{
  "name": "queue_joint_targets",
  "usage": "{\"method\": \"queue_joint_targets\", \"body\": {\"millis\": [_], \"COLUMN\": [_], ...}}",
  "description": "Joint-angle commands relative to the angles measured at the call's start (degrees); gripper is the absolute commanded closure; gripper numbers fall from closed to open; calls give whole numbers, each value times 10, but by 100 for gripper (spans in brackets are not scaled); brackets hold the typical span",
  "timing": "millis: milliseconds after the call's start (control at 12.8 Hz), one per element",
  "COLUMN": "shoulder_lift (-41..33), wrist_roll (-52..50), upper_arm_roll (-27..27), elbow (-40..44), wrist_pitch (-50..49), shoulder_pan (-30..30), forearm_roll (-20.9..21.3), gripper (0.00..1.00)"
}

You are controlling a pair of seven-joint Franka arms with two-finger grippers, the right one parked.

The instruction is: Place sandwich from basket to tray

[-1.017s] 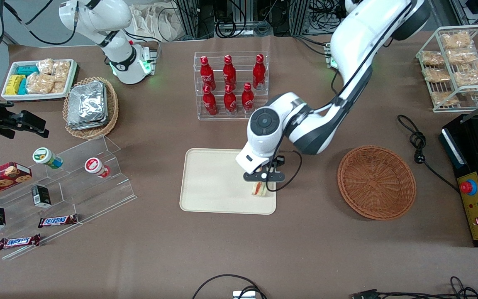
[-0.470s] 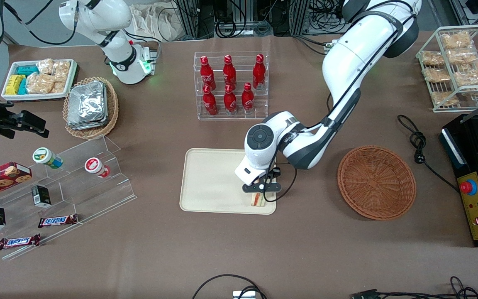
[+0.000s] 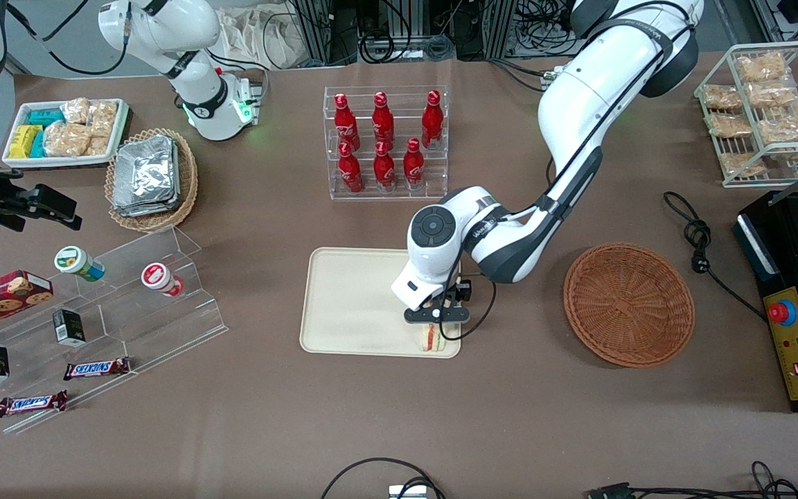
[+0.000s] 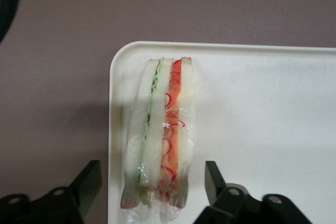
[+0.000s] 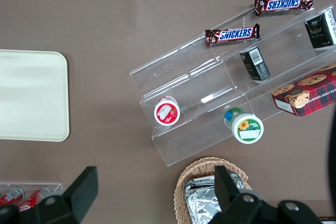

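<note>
So we found the clear-wrapped triangular white-bread sandwich (image 4: 160, 140) sitting on edge in the corner of the big cream-beige rectangular tray (image 3: 350, 305) nearest the front camera, snug against the low rim. Our left arm's black two-finger gripper (image 3: 436, 317) hung right over it with its fingers (image 4: 89, 182) spread wide, one each side of the bread and touching neither. The wedge's long axis ran straight out from between them, so we figured lifting straight up was safest. The round reddish-brown wicker basket (image 3: 629, 303) lay well apart, toward the working arm's end.
</note>
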Motion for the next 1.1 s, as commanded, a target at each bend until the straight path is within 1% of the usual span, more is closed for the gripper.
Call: {"method": "queue_joint_targets", "body": {"millis": [0, 78, 157, 235, 391, 626, 783, 861, 939, 1017], "shoulder_lift": [-38, -61, -82, -107, -176, -280, -348, -371, -383, -392], "wrist_roll": [-30, -28, -18, 14, 105, 218, 288, 314, 330, 347], "upper_arm_roll": [1, 0, 0, -3, -5, -6, -5, -5, -4, 13], "elbow": [7, 6, 6, 1, -16, -56, -98, -106, -105, -100], "wrist_pitch": [-54, -78, -97, -103, -146, -202, -210, -212, -220, -240], "shoulder_pan": [-3, 1, 13, 38, 82, 173, 236, 269, 288, 285], "forearm_roll": [0, -1, -20, -45, -120, -174, -209, -221, -226, -232], "gripper": [0, 0, 0, 0, 0, 0, 0, 0, 0, 0]}}
